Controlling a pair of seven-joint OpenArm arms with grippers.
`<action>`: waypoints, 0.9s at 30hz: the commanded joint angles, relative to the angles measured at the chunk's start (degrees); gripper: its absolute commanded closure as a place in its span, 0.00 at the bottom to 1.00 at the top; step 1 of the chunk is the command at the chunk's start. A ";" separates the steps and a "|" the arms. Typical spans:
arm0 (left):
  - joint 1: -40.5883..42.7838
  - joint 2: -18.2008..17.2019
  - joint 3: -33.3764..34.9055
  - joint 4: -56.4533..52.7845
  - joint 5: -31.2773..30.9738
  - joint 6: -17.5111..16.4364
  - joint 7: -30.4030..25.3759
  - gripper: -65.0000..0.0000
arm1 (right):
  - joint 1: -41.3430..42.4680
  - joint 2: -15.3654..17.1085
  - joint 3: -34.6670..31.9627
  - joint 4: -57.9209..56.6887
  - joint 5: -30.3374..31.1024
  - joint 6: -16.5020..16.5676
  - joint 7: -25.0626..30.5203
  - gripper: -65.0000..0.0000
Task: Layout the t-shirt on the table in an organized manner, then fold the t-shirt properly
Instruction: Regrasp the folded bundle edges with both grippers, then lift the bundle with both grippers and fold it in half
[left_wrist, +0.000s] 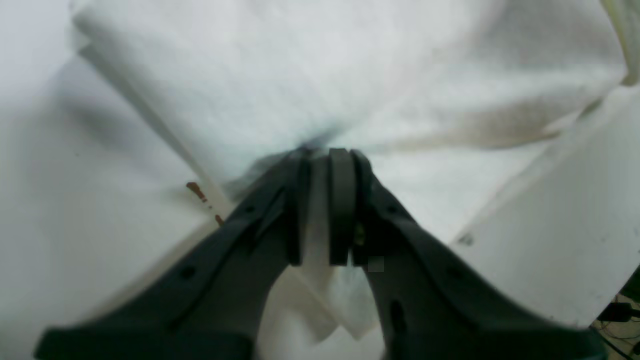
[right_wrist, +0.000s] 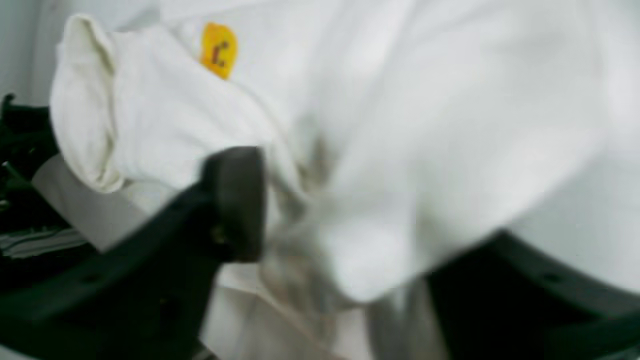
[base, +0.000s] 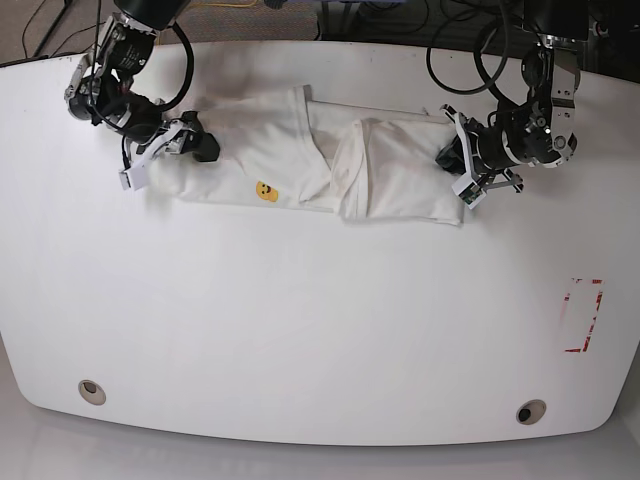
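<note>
The white t-shirt lies as a rumpled band across the far part of the table, its yellow smiley facing up. My left gripper is at the shirt's right end; in the left wrist view the gripper is shut on a fold of the t-shirt. My right gripper is at the shirt's left end. In the blurred right wrist view the gripper has bunched t-shirt between its jaws, one finger shows and cloth hides the other. The smiley and a sleeve opening lie beyond.
A red-and-white tape mark is at the table's right edge. A red mark shows beside the shirt in the left wrist view. Two grommet holes sit near the front edge. Cables lie beyond the far edge.
</note>
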 joint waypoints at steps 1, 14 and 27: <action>1.03 -0.22 0.19 -0.58 3.33 -0.06 4.61 0.91 | 0.76 1.15 -0.08 2.77 1.90 0.14 1.09 0.75; -1.96 4.08 0.45 -9.81 3.33 -0.06 4.53 0.91 | 0.85 3.00 -5.97 15.17 1.82 0.14 2.05 0.98; -2.23 10.15 3.88 -9.72 8.78 -0.06 4.53 0.91 | 2.43 2.74 -20.30 22.90 1.90 0.14 2.23 0.98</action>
